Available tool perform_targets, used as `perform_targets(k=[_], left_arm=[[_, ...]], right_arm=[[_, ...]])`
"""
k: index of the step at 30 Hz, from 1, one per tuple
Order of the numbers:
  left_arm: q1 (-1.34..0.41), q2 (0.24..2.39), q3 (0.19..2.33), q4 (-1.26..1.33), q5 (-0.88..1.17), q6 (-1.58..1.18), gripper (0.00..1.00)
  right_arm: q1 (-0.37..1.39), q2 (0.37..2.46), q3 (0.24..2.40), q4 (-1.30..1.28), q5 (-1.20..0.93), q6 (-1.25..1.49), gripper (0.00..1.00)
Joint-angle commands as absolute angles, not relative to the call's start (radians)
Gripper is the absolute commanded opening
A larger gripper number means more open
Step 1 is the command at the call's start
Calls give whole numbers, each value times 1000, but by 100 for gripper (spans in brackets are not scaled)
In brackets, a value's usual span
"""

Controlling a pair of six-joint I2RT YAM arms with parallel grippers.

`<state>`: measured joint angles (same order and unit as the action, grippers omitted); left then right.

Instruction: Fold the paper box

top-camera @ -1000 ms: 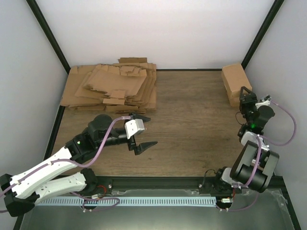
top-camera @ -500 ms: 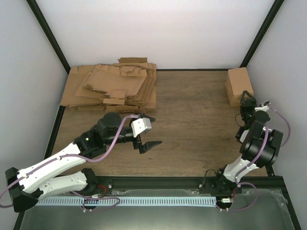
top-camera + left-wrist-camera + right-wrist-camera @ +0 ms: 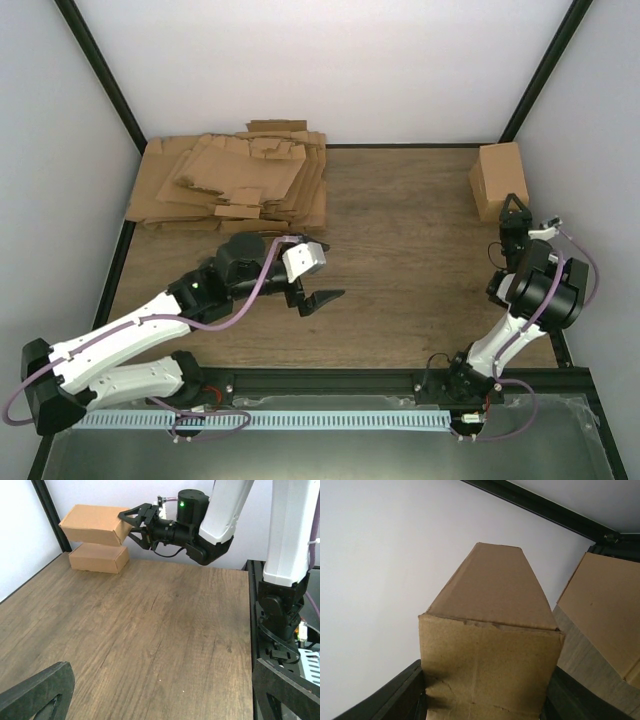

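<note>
At the far right corner, the right gripper point(image 3: 131, 526) clamps the paper box point(image 3: 92, 524) above another carton point(image 3: 97, 558). The left gripper point(image 3: 326, 272) gapes empty.

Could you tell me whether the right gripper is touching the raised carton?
Touching. The left wrist view shows the right gripper clamped on the paper box; in the right wrist view the box fills the gap between its fingers.

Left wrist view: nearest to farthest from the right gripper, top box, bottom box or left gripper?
1. top paper box, held in the right gripper, upper left.
2. bottom box, on the table, just below.
3. left gripper, bottom edge.
</note>
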<state>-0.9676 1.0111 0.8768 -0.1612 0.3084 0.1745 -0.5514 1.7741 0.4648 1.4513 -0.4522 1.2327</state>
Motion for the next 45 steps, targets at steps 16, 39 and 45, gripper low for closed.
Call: perform_targets(k=[16, 39, 45], left_arm=[[-923, 1007, 831, -154, 288, 282, 100], [-923, 966, 813, -155, 319, 292, 100], [-921, 974, 813, -150, 322, 292, 100]], right_arm=[[-583, 1852, 499, 1595, -501, 1243, 35], [-596, 1893, 555, 1466, -535, 1265, 34], [-612, 1927, 574, 1471, -566, 1273, 34]])
